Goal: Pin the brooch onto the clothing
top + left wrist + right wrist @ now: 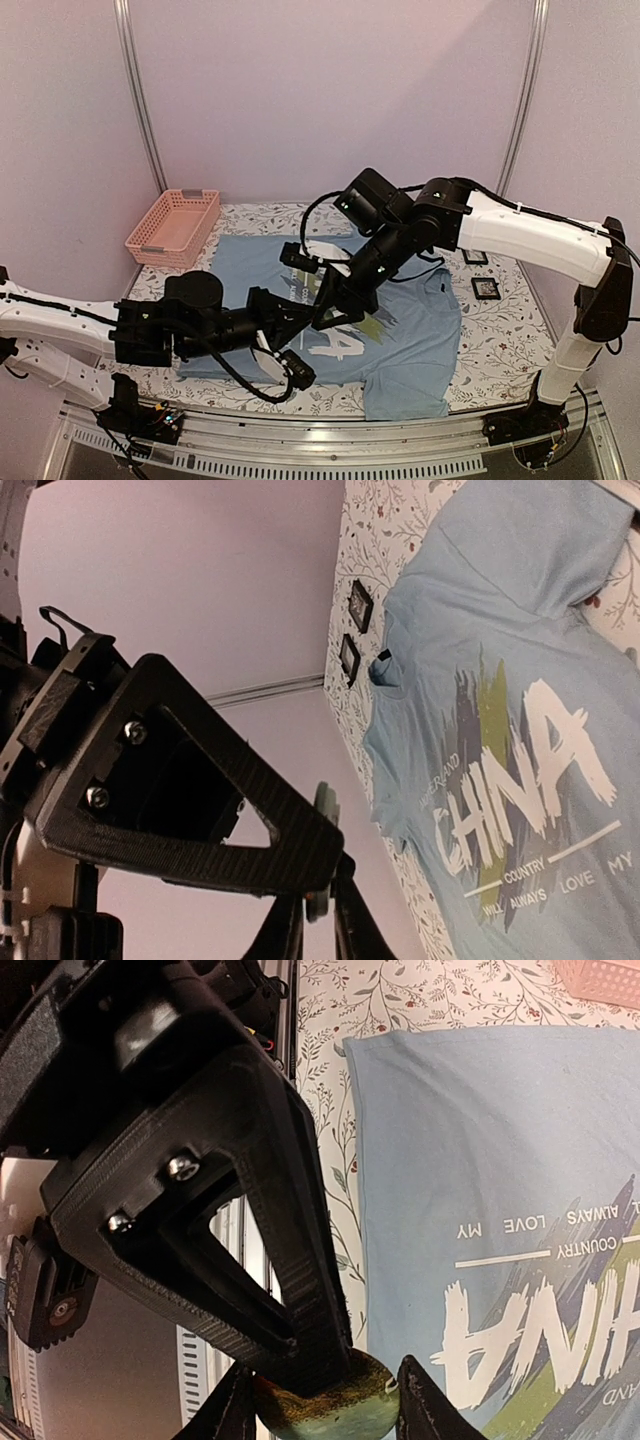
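Brooch [325,1412] is up off the table [505,340], pinched in my right gripper [330,1385] over the blue T-shirt [425,340] spread mid-table, whose print reads "CHINA", "COUNTRY" and "WILL ALWAYS LOVE MY". My left gripper [300,318] sits just beside it; its jaws are nearly shut.

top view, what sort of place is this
Likely a robot test booth, not a home: plain pinkish wall panels framed by metal poles, a left arm and right arm bolted to a rail, and a floral cloth as work surface.
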You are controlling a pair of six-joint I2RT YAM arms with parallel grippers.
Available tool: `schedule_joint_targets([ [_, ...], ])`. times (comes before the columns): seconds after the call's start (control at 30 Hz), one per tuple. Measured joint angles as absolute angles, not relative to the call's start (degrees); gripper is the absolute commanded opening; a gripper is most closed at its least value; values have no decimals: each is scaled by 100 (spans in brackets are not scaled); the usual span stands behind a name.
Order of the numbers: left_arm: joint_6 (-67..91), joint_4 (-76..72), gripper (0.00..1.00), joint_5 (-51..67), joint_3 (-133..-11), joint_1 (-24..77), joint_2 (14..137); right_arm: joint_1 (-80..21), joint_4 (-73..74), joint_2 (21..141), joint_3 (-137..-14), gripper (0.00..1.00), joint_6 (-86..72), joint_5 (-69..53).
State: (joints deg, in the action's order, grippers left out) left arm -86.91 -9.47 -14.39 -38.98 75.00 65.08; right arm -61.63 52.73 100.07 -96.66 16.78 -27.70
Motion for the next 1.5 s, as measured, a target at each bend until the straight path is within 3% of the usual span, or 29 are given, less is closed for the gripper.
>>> schedule_joint_targets([
  [0.13,-8715,-1090,1,-1490,-3898,7500,6584,-6163,5273,10029,-9712,41,1682,-2775],
  [0.27,-8702,-1127,0,-1555,-3898,7500,6643,-6158,5293,10038,-9712,44,1704,-2718],
  [0.4,-8567,-1129,0,-1603,-3898,7500,6654,-6158,5286,10040,-9712,60,1745,-2694],
  [0.57,-7636,-910,0,-1721,-4073,7498,6685,-6173,5242,10022,-9712,87,1776,-2528],
  [0.73,-5743,-268,0,-1450,-4584,7360,6722,-6121,4976,9749,-9710,92,1741,-2403],
  [0.9,-3789,478,0,-493,-4995,6768,6652,-5861,4569,9013,-9487,86,1743,-2414],
  [1.1,-1955,834,0,897,-5148,5867,6366,-5636,4327,8444,-9349,71,1747,-2434],
  [1.3,-950,950,0,1778,-5505,5697,6383,-5651,4244,8521,-9317,53,1721,-2620],
  [1.5,-613,1068,0,2121,-5701,5693,6442,-5651,4217,8873,-9424,49,1721,-2947],
])
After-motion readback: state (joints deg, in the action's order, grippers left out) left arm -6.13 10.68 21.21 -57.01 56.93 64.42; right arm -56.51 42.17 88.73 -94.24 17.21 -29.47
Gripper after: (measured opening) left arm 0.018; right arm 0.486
